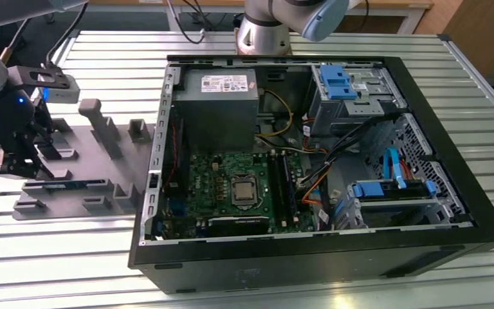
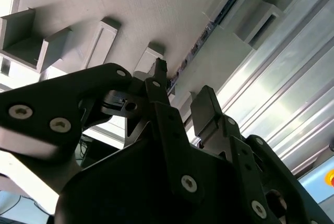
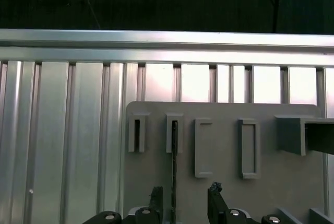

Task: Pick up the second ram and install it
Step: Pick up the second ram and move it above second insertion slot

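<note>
One gripper (image 1: 17, 166) in the exterior view: it hangs at the exterior view's left, low over the grey holder tray (image 1: 80, 164). The second ram (image 1: 65, 185) sits on edge in the tray's near row, a thin blue strip between two blocks, just below and beside the gripper. The open PC case (image 1: 453, 212) is well apart toward the exterior view's right, with the green motherboard (image 1: 221, 180) and grey power-supply box (image 1: 217, 96) inside. Everything rests on the ribbed metal table (image 1: 58, 257). In the second wrist view the gripper (image 2: 181, 85) is spread, with a clear gap between the fingers (image 2: 162, 109). The second ram (image 2: 195, 49) runs edge-on along the holder tray (image 2: 130, 4) from a slotted block toward that gap. In the first wrist view the gripper (image 3: 185, 192) is again spread, and the second ram (image 3: 174, 172) passes between the fingers (image 3: 215, 195), nearer one of them, with no contact visible. Its far end sits in a slotted block of the holder tray (image 3: 292, 182), with the table (image 3: 62, 130) beyond.
</note>
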`<state>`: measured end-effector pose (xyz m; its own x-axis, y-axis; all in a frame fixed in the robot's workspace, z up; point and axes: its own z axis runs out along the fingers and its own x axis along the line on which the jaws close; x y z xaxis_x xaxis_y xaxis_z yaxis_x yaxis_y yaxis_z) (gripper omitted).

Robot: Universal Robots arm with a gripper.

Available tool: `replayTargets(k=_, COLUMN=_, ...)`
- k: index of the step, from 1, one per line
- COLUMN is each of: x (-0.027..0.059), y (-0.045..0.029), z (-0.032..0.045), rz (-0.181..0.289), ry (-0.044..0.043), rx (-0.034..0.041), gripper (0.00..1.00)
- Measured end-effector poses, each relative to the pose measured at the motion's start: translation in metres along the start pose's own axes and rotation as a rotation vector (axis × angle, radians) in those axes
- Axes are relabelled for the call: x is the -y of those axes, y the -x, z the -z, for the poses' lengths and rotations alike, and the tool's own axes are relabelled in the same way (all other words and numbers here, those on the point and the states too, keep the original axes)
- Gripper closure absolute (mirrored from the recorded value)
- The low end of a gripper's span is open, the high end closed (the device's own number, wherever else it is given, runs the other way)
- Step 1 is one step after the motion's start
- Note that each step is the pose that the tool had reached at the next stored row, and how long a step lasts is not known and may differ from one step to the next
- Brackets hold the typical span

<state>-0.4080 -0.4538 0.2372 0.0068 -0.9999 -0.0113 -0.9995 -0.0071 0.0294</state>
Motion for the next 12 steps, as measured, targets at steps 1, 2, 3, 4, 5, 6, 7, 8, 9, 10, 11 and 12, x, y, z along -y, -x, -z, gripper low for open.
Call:
replayTargets(k=1, x=0.0000, y=0.0000, z=-0.0015, rz=0.000, ry=0.0001, rx=-0.0002, gripper=0.54)
replayTargets(k=2, x=0.0001, y=0.0000, z=-0.0029, rz=0.000, ry=0.0001, rx=-0.0003, gripper=0.54)
replayTargets(k=3, x=0.0002, y=-0.0001, z=-0.0044, rz=0.000, ry=0.0000, rx=-0.0005, gripper=0.54)
replayTargets(k=4, x=0.0002, y=-0.0001, z=-0.0058, rz=0.000, ry=0.0001, rx=-0.0009, gripper=0.54)
replayTargets(k=5, x=0.0002, y=-0.0001, z=-0.0073, rz=0.000, ry=0.0000, rx=-0.0013, gripper=0.54)
replayTargets(k=6, x=0.0003, y=-0.0001, z=-0.0087, rz=0.000, ry=0.0001, rx=-0.0017, gripper=0.54)
replayTargets(k=7, x=0.0003, y=-0.0002, z=-0.0101, rz=0.000, ry=0.0001, rx=-0.0019, gripper=0.54)
replayTargets(k=8, x=0.0003, y=-0.0003, z=-0.0116, rz=0.000, ry=0.0001, rx=-0.0022, gripper=0.54)
replayTargets(k=9, x=0.0003, y=-0.0003, z=-0.0130, rz=0.000, ry=0.0001, rx=-0.0023, gripper=0.54)
replayTargets(k=10, x=0.0003, y=-0.0004, z=-0.0144, rz=0.000, ry=0.0001, rx=-0.0024, gripper=0.54)
replayTargets(k=11, x=0.0004, y=-0.0005, z=-0.0157, rz=0.000, ry=0.0001, rx=-0.0025, gripper=0.54)
replayTargets(k=12, x=0.0004, y=-0.0008, z=-0.0170, rz=0.000, ry=0.0000, rx=-0.0024, gripper=0.54)
